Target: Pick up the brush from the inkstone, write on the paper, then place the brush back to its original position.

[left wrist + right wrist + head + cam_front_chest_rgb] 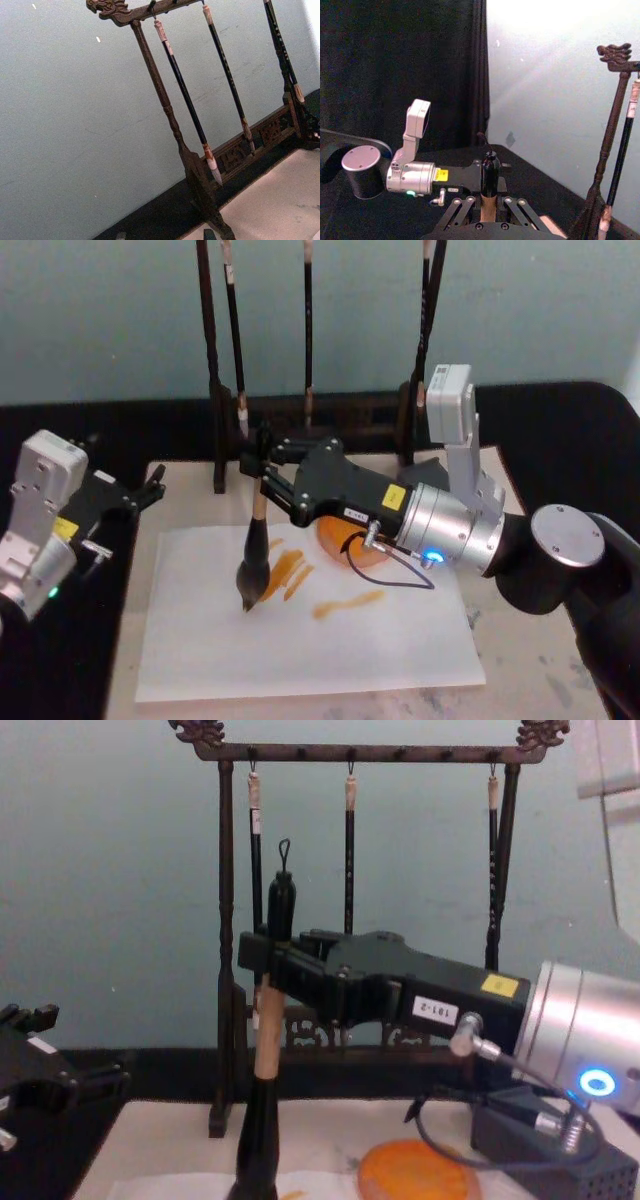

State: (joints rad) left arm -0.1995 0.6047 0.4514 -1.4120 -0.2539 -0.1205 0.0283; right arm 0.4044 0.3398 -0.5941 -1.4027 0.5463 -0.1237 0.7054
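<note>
A: On the paper [350, 650], brush [255, 560] tip's down, R hand [262, 475] pinching its shaft. Risk?
B: Press harder & you'll likely splay bristles or drag the sheet. Inkstone [340, 540] sits beneath your arm, so don't clip it. L hand [150, 490] parked.

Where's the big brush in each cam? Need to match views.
Head: brush left of centre, upright, tip at the paper, held by the right gripper.
Left wrist: faces the rack, away from it.
Right wrist: its black end, low centre.
Chest: left of centre, upright.
Shared landmark: the rack.
Left gripper idle at left.
</note>
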